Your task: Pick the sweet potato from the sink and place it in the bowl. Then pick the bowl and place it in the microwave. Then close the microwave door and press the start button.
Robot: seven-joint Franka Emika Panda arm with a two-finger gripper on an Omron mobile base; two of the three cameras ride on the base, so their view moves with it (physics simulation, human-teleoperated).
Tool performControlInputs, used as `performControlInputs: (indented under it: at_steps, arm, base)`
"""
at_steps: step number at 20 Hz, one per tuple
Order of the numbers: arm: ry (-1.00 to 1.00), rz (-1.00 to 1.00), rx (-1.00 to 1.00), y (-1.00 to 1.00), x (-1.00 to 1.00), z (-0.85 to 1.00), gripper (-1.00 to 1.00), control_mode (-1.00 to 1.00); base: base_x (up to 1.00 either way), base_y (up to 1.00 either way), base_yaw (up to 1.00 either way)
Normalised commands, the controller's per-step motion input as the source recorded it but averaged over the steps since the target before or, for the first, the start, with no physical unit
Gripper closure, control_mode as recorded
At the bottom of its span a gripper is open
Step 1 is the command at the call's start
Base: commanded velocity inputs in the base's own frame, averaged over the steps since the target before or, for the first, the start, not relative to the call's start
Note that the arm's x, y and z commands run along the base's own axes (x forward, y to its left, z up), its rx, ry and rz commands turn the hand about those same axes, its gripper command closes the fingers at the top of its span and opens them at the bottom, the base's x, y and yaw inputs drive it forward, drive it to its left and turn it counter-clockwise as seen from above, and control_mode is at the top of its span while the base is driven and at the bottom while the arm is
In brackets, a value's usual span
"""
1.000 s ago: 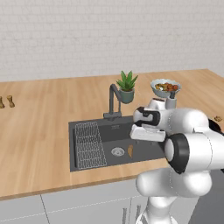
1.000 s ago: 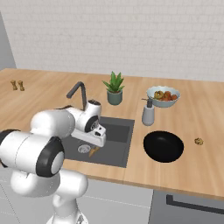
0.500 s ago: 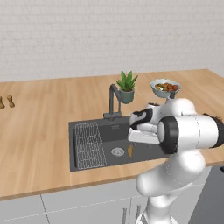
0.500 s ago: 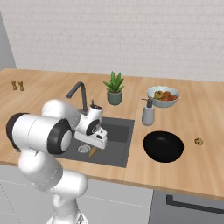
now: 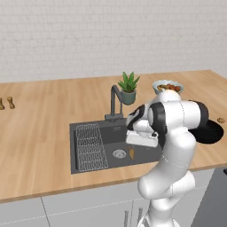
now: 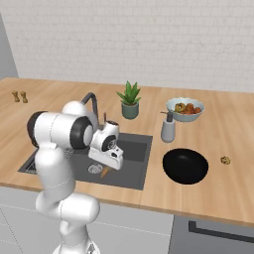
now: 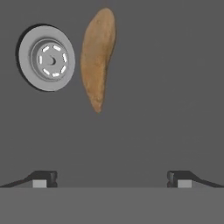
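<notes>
A wooden countertop [image 5: 40, 128] ran beneath a white brick wall [image 5: 88, 35], and the white arm [image 5: 177, 133] bent forward from the base over it. Set into the counter, the dark grey sink [image 5: 84, 165] held a wire rack [image 5: 91, 146] on its left side, a dark faucet [image 5: 114, 101] behind it and a round metal drain [image 7: 47, 57] in its floor. The shallow black bowl [image 6: 185, 165] sat on the counter right of the sink, close beside it. Behind it stood a pale bowl of colourful food [image 6: 184, 108], a soap dispenser [image 6: 168, 128] and a potted plant [image 6: 130, 100]. The gripper [image 7: 111, 178] hung above the basin floor, jaws spread wide and holding nothing. The sweet potato [image 7: 98, 57] lay on the sink floor just beside the drain, clear of the fingertips [image 7: 43, 178].
</notes>
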Motion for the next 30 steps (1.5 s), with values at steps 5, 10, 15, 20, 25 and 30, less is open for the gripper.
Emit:
performControlInputs:
  at_steps: [5,10,15,20,25,30]
  arm:
    - [0.04,0.00,0.00,0.00,0.23,-0.45,-1.00,-1.00]
    - [0.02,0.00,-0.02,0.07,0.30,-0.30,-1.00,-1.00]
    - [0.00,0.00,-0.01,0.01,0.28,-0.32,-1.00,-1.00]
    - [0.01,0.00,-0.02,0.06,0.32,-0.34,-1.00,-1.00]
    - [0.01,0.00,-0.03,0.20,0.46,-0.32,-1.00,-1.00]
    - [0.00,0.00,0.00,0.02,0.10,-0.37,-1.00,-1.00]
  base:
    - [0.00,0.00,0.00]
    - [0.00,0.00,0.00]
    - [0.00,0.00,0.00]
    - [0.00,0.00,0.00]
    - [0.00,0.00,0.00]
    - [0.00,0.00,0.00]
